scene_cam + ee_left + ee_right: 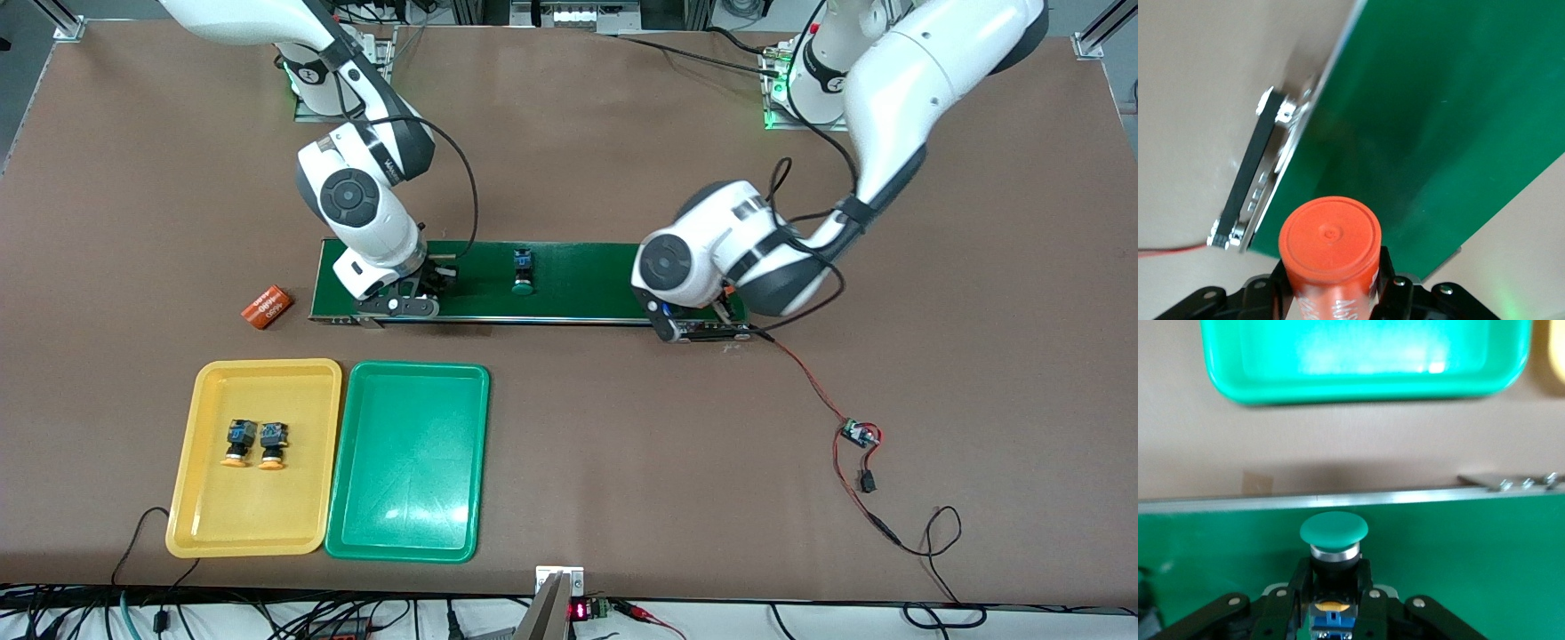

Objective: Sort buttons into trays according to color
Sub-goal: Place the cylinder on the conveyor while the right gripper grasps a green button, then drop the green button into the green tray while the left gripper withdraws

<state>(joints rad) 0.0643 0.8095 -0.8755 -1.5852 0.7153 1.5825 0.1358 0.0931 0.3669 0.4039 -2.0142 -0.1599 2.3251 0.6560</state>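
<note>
My right gripper [1333,572] is shut on a green-capped button [1333,528] that stands on the dark-green conveyor belt [587,280], at the belt's end toward the right arm [425,286]. A second green-capped button [523,271] sits on the middle of the belt. Two yellow-capped buttons [238,443] [272,444] lie side by side in the yellow tray [200,498]. The green tray [409,462] beside it holds nothing. My left gripper [1331,277] is shut on an orange cylinder [1330,233] over the belt's other end [702,327].
Another orange cylinder [268,308] lies on the table beside the belt's end toward the right arm. A small circuit board [861,434] with red and black wires lies toward the left arm's end. Cables run along the table edge nearest the front camera.
</note>
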